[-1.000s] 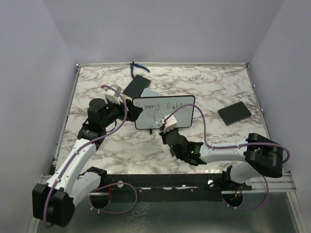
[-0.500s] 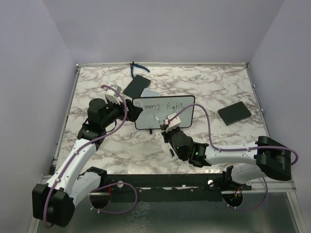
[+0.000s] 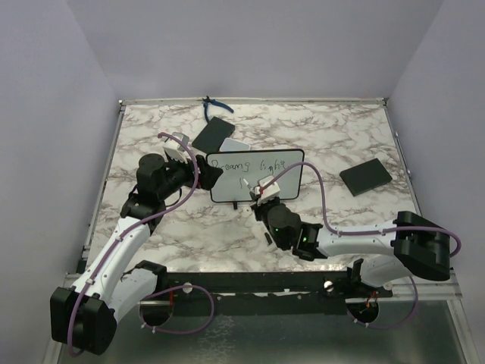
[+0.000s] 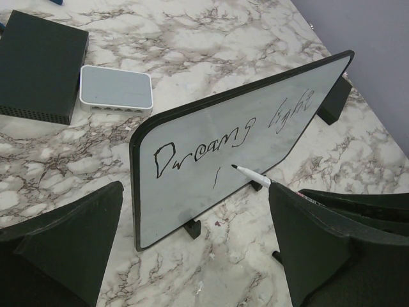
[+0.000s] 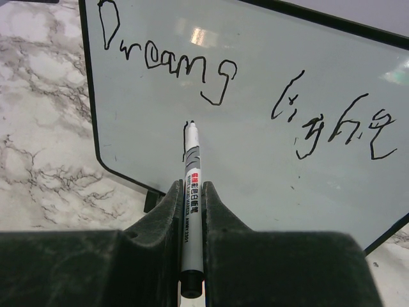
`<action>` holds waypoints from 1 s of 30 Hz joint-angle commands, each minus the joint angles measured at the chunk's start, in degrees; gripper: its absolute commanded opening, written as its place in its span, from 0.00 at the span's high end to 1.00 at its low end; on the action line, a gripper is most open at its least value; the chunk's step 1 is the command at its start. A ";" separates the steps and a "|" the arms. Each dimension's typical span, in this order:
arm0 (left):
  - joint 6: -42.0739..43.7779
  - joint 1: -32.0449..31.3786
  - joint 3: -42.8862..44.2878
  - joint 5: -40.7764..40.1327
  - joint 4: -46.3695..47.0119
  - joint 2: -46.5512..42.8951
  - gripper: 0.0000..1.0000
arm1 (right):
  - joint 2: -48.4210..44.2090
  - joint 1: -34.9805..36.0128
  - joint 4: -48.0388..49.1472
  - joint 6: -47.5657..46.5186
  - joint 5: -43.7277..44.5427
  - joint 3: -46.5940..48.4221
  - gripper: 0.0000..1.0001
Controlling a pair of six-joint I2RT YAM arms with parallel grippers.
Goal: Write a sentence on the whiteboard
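Marble table (image 3: 341, 144), whiteboard (image 5: 255, 160) standing upright mid-table.
Right gripper (image 5: 191, 201) clamps a marker (image 5: 191, 160), its tip at the board just under "Dreams" of the sentence (image 5: 217, 70), with "light" alongside. Left gripper (image 4: 195, 187) gapes wide by the board's left end. Behind lie a grey pad (image 4: 116, 89) and a black slab (image 4: 38, 64).

Top view: writing (image 3: 233, 164) on whiteboard (image 3: 227, 186) small but readable. Right wrist view: board's top edge and right end cropped. Marker (image 5: 192, 192) tip touching board or not: cannot tell.
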 commanded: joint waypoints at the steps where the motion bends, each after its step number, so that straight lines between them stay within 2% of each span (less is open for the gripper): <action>1: 0.54 -0.34 0.38 -0.45 -0.13 -0.82 0.04 | 1.45 -0.96 2.17 -0.60 0.02 1.77 0.99; 16: 0.64 -0.34 0.39 -0.53 -0.13 -0.73 0.04 | 3.83 -1.90 2.45 -0.39 -2.46 2.58 0.99; 30: 0.63 -0.33 0.39 -0.54 -0.13 -0.81 0.03 | 1.67 -1.90 3.11 -0.07 3.06 0.78 0.99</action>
